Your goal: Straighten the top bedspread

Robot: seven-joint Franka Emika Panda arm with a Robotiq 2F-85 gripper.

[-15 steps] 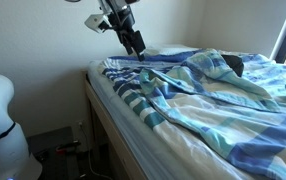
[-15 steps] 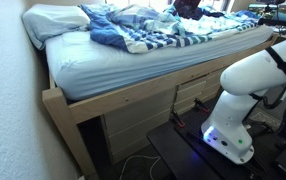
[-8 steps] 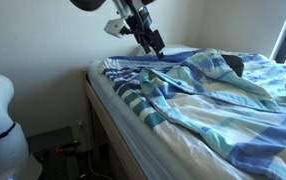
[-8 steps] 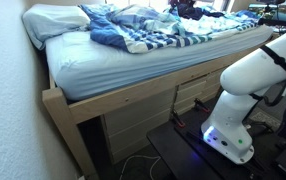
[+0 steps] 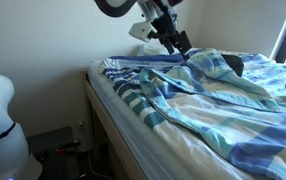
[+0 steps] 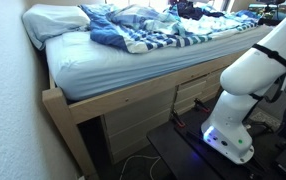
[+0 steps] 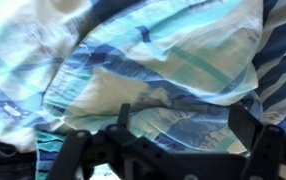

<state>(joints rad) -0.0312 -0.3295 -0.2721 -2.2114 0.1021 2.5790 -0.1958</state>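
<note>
The top bedspread (image 5: 233, 100), with broad light blue, turquoise and white blocks, lies crumpled across the bed; it also shows in an exterior view (image 6: 133, 18) and fills the wrist view (image 7: 173, 60). My gripper (image 5: 181, 44) hangs just above its far folds near the wall, also seen at the far end of the bed in an exterior view (image 6: 188, 10). In the wrist view the gripper (image 7: 183, 125) is open, its fingers wide apart over the cloth, with nothing held.
A cloth with narrow dark-teal-and-white stripes (image 5: 135, 97) is bunched by the bed's near edge. A pillow (image 6: 53, 20) lies at the head. The wooden bed frame (image 6: 113, 105) has drawers below. The robot base (image 6: 238, 100) stands beside the bed.
My gripper has moved along the far side of the bed, away from the corner and farther over the bedspread. The cloth has not visibly shifted.
</note>
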